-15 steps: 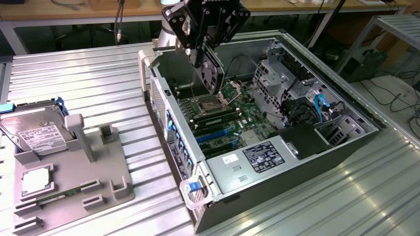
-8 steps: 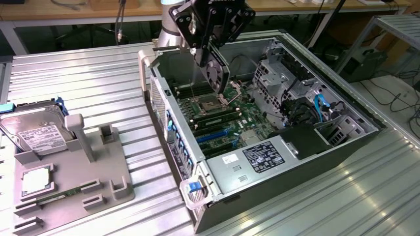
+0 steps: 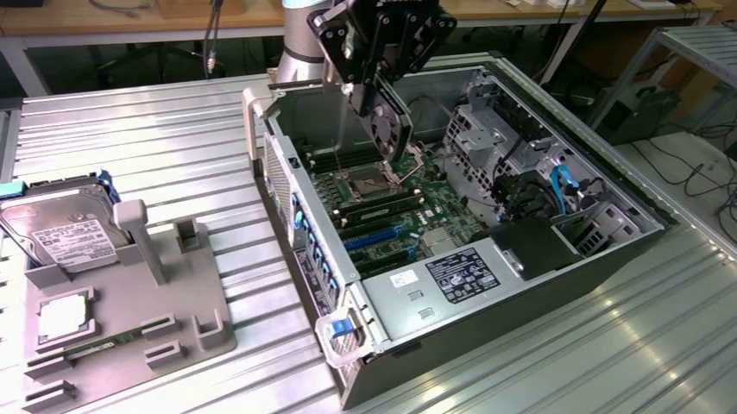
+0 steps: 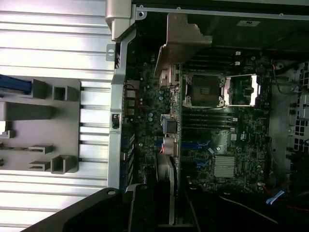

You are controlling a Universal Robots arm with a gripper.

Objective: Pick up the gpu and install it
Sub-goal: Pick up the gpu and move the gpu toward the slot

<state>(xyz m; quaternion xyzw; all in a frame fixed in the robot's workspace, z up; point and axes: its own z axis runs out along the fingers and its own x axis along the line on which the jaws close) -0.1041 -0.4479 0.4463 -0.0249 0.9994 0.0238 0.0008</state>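
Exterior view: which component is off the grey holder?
The gpu: the hand holds it on edge above the open case. The hard drive and memory stick lie in the grey holder on the exterior view's left.

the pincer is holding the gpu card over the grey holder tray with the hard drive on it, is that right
No. The pincer holds the thin black gpu card, but over the green motherboard inside the open black computer case, not over the grey plastic holder tray where the silver boxy hard drive lies. The exterior view shows it.
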